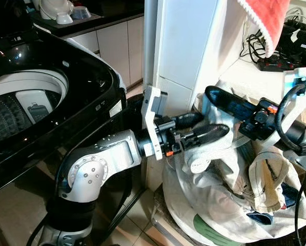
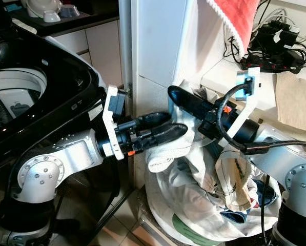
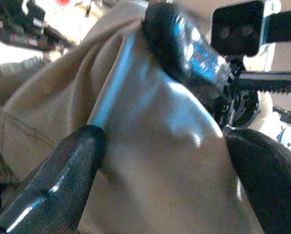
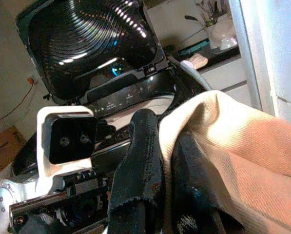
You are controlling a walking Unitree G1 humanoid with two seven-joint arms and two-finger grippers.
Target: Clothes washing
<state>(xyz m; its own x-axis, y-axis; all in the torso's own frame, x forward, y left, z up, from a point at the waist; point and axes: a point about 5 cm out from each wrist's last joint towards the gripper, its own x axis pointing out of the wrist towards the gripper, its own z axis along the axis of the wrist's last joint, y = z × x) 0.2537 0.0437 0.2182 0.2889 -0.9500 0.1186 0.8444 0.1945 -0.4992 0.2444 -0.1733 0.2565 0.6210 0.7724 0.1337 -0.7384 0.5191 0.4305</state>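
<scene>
Both end effectors meet over the laundry bag (image 1: 214, 205) beside the open washing machine (image 1: 50, 102) — the left end effector (image 1: 206, 129) spread wide around a cream garment (image 1: 206, 154), the right end effector (image 2: 181, 100) pinching its fold, probably to lift it across.

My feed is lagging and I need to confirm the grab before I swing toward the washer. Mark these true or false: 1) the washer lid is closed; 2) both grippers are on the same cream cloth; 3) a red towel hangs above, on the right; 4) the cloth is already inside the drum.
1) False. The washing machine stands open, lid raised, drum showing.
2) True. The left gripper has its fingers on either side of a fold of the cream cloth, and the right gripper is clamped on the same cloth.
3) True. The red towel hangs at upper right.
4) False. The cloth is beside the washer, over the laundry pile.
</scene>
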